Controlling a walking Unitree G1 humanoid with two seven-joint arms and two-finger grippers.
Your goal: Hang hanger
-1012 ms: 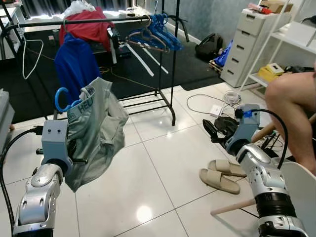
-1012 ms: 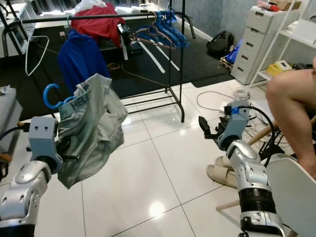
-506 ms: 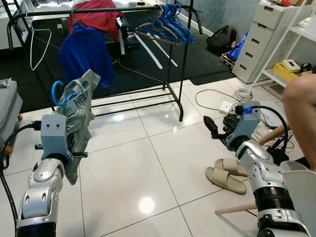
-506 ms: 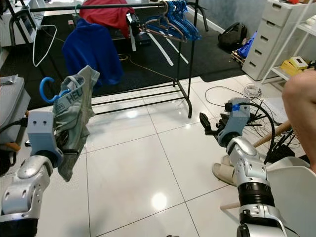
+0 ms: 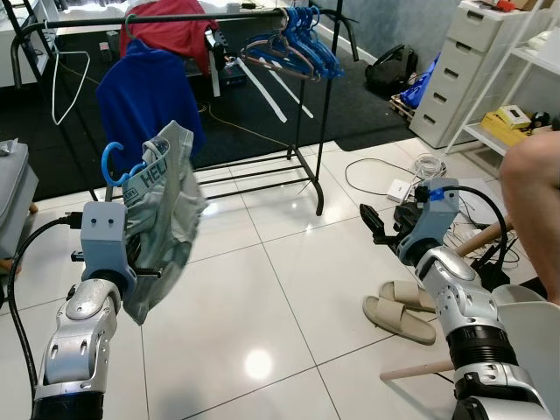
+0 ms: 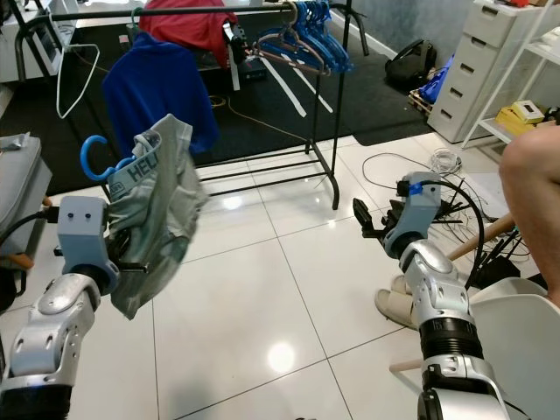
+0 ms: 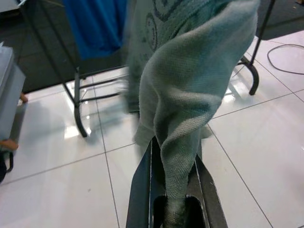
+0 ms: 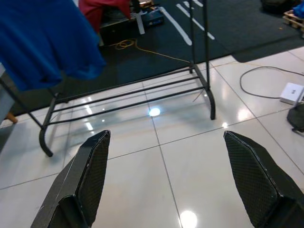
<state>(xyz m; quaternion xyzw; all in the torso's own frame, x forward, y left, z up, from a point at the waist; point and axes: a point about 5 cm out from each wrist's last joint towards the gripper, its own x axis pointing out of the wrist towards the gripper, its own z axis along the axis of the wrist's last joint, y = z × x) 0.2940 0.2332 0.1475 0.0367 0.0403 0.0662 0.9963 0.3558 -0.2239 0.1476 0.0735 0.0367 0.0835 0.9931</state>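
The task is approx. half done, in my judgement: the blue plastic hanger (image 5: 118, 164) with the grey-green knitted garment (image 5: 162, 227) is lifted and carried, but it is not yet on the black metal clothes rack (image 5: 319, 105). What is left: to come closer to the rack, raise the hook over the top rail and let go.

The left pincer (image 7: 173, 202) is closed on the garment's cloth, which runs down between its two black fingers; the hanger is in front of the rack, well apart from it, low compared w/ the rail. The blue hook stands up above the garment's collar and is free. The garment hangs crumpled and bunched, w/ dark letters on the neck band.

On the rack hang a blue shirt (image 5: 144, 96) and a bunch of empty blue hangers (image 5: 297, 52); a red cloth lies behind it. The right pincer (image 8: 173, 180) is wide open and holds nothing, to the right of the rack, over the white floor tiles (image 5: 289, 289).
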